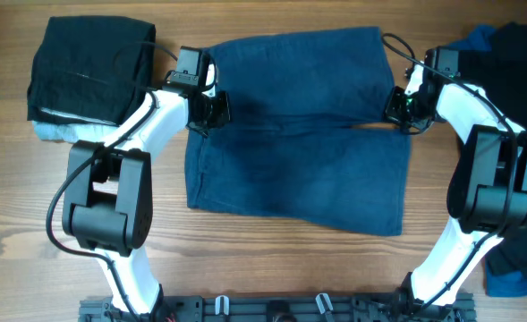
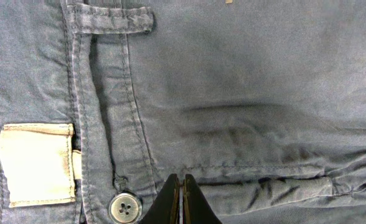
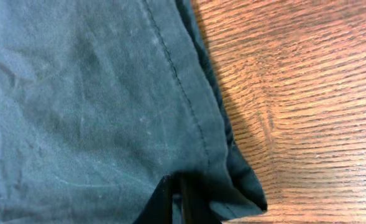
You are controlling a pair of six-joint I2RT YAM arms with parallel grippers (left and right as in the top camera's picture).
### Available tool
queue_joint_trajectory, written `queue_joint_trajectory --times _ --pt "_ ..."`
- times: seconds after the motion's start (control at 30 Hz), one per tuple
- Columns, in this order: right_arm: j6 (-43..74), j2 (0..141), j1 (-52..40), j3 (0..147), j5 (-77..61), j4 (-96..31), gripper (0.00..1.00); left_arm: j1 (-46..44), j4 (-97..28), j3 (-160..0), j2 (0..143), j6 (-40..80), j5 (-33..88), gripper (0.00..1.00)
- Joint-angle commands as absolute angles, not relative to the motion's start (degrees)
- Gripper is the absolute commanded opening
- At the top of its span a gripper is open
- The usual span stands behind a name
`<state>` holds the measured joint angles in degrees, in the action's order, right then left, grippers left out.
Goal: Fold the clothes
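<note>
The dark navy shorts (image 1: 299, 170) lie spread across the middle of the table, with a crease running side to side at mid-height. My left gripper (image 1: 211, 107) is at their left edge. In the left wrist view its jaws (image 2: 180, 186) are shut on nothing, just above the shorts (image 2: 263, 74) by the waistband, next to a grey button (image 2: 124, 207) and a cream label (image 2: 36, 163). My right gripper (image 1: 397, 107) is at the right edge. In the right wrist view its jaws (image 3: 173, 186) are shut on the hem of the shorts (image 3: 77, 93).
A folded black garment (image 1: 89, 67) rests on a light blue one (image 1: 53, 132) at the back left. A loose heap of black (image 1: 522, 54) and royal blue (image 1: 514, 282) clothes lies along the right edge. Bare wood table (image 1: 12, 197) surrounds the shorts.
</note>
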<state>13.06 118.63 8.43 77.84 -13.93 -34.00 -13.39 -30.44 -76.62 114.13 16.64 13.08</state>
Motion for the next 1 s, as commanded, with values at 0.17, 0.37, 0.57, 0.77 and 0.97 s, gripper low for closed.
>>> queue_joint_trajectory --times 0.17,0.37,0.57,0.77,0.97 --pt "18.13 102.65 8.64 85.91 -10.07 -61.41 0.26 -9.80 -46.15 -78.76 89.62 20.10 10.17 0.06" --pt "32.10 90.21 8.64 81.23 -5.82 -82.76 0.25 -9.52 -56.84 -77.38 86.17 21.28 8.84 0.27" --pt "39.24 81.67 8.64 62.74 -4.32 -80.07 0.32 -9.52 -56.40 -74.00 90.94 21.28 8.43 0.42" --pt "42.30 81.14 8.64 44.66 -10.35 -63.40 0.52 -9.52 -55.96 -73.17 93.56 21.28 8.47 0.42" --pt "45.17 81.14 8.64 36.47 -9.67 -53.93 0.74 -9.52 -56.01 -73.17 93.56 21.28 8.47 0.42"
